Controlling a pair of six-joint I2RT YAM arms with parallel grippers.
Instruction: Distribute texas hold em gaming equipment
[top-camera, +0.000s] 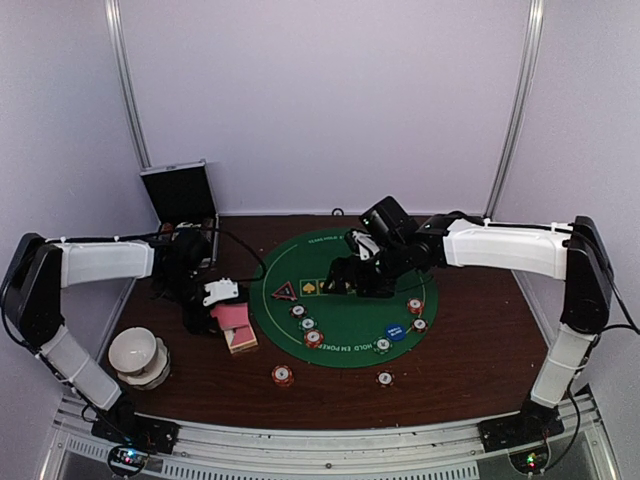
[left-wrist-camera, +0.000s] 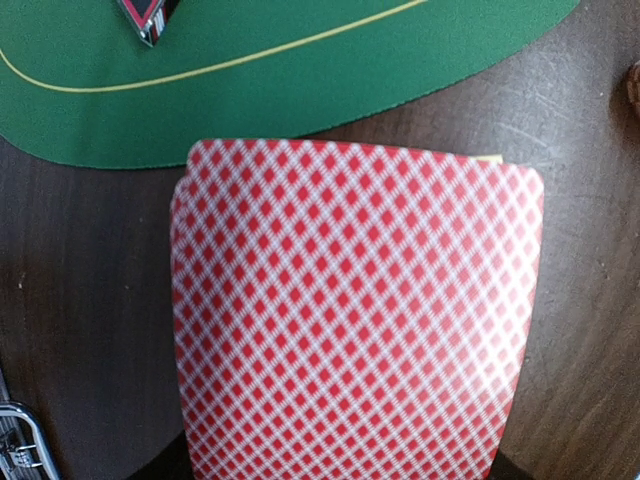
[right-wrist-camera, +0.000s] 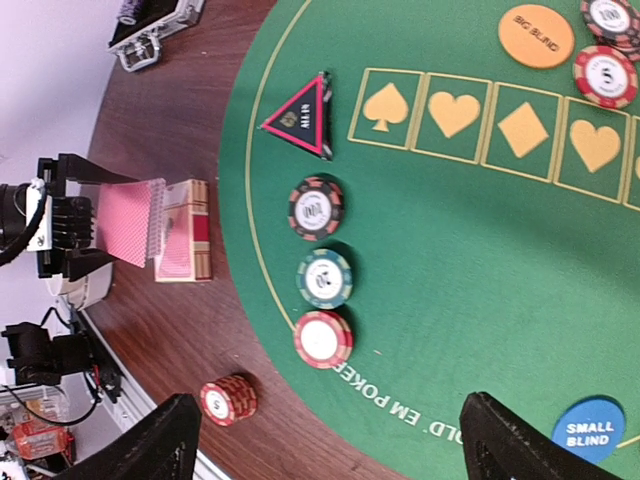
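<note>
My left gripper (top-camera: 215, 303) is shut on a fanned bunch of pink-backed playing cards (top-camera: 232, 315) just left of the green mat (top-camera: 345, 255). The cards (left-wrist-camera: 355, 310) cover the lower middle of the left wrist view and hide the fingers. From the right wrist they show in that gripper (right-wrist-camera: 128, 220), beside a card box (right-wrist-camera: 184, 230). My right gripper (right-wrist-camera: 330, 420) is open and empty above the mat. Three chips lie in a row at the mat's left edge: black-red (right-wrist-camera: 316, 208), green (right-wrist-camera: 325, 278), red-white (right-wrist-camera: 323, 339). A red chip stack (right-wrist-camera: 228, 399) stands on the wood. Orange (right-wrist-camera: 536, 36) and blue (right-wrist-camera: 590, 432) button discs lie on the mat.
A black-red triangle marker (right-wrist-camera: 302, 115) lies on the mat. More chips sit at the mat's right (top-camera: 415, 305) and one lies on the wood (top-camera: 385, 378). A white bowl (top-camera: 135, 352) stands front left. The black case (top-camera: 180, 195) stands open at back left.
</note>
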